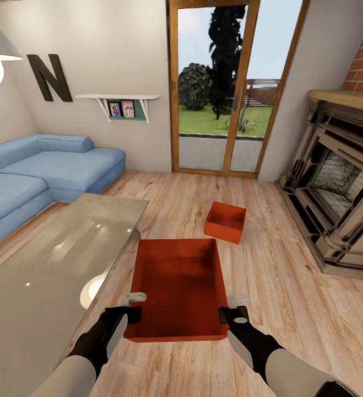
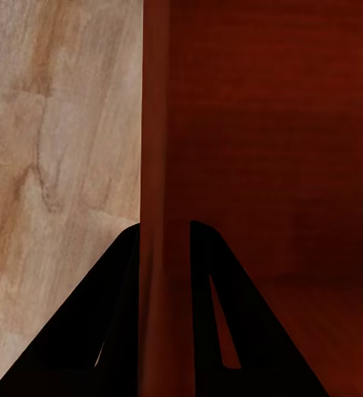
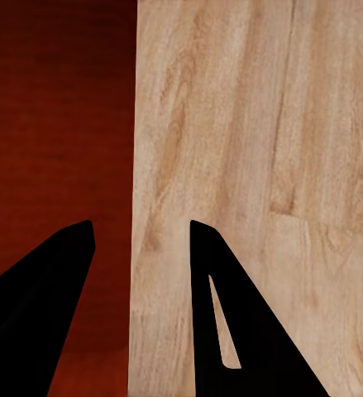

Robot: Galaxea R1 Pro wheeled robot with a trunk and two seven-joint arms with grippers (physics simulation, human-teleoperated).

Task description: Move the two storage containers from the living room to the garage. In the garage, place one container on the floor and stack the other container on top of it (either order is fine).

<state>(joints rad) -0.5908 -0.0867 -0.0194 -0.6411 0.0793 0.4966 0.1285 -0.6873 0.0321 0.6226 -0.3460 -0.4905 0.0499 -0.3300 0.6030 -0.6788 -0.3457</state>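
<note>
Pinched the left wall of the near bin [image 1: 178, 286] with the left gripper [image 2: 164, 236], one finger inside and one outside, both hard against the plastic. Straddled the opposite wall with the right gripper [image 3: 140, 231], jaws parted and clear of the plastic on both sides, so gripped nothing there. Held that bin just beside the table [image 1: 54, 264], along its long edge; could not tell whether it rested on the planks [image 1: 291, 286] or hung above them. Risked most from that uneven hold: if lifted on one clamped side alone, would likely have tipped, twisted or slid out of the pinch. Risked next a knock against the table's glass edge if swung that way, given the slight clearance. Left the far bin [image 1: 225, 221] on the planks beyond the table's far corner, just off the near one's far right corner, with the trip to the garage not yet begun.
</note>
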